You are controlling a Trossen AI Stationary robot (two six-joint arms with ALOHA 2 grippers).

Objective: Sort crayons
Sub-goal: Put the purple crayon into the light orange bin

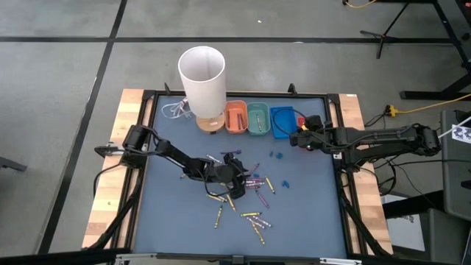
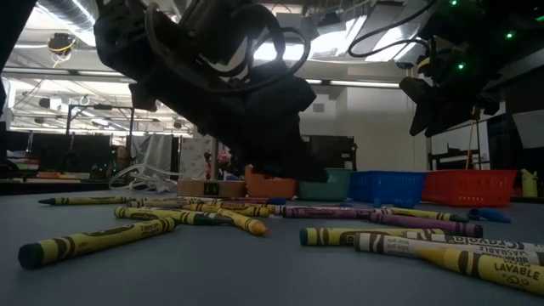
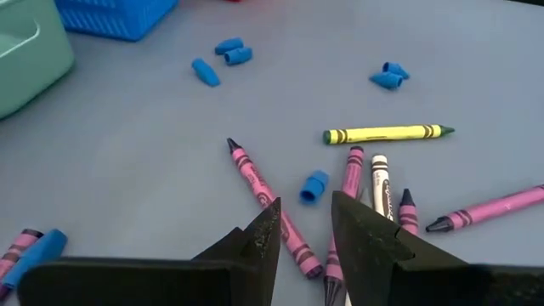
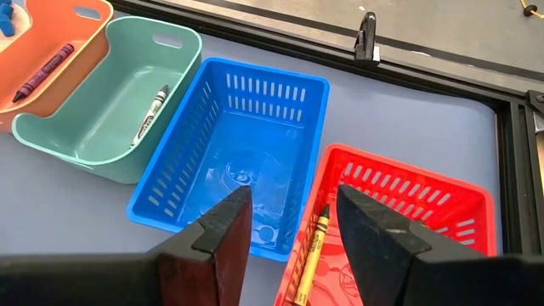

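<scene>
Hovering with fingers (image 3: 270,234) parted and empty, the left gripper (image 3: 304,229) hangs over crayons (image 3: 264,197) scattered mid-counter (image 3: 127,144): light, stiff, roll-prone sticks, probably best pinched across the paper-wrapped middle; the right gripper (image 4: 289,223) waits open above the baskets.

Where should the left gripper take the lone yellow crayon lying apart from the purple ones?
Grip the yellow paper-wrapped crayon at mid-length, across its thin width, coming straight down from above. It lies flat on the grey table with bare surface on both long sides, so the fingers fit there. The left gripper is open, low over the purple crayons. Probably avoid the tapered tip, where fingers could slip.
</scene>
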